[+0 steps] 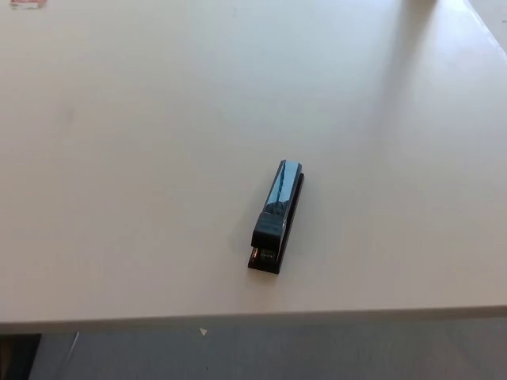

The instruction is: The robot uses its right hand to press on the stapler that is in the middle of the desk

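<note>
A black stapler (277, 215) with a glossy top lies flat on the pale desk (142, 158), a little right of centre and close to the front edge. It runs lengthwise from near to far, tilted slightly to the right, with its open mouth end toward me. Neither of my hands shows in the head view.
The desk's front edge (253, 317) runs across the bottom of the picture, with grey floor below it. A small red and white object (25, 4) sits at the far left corner. The desk's right edge (491, 32) slants in at the top right.
</note>
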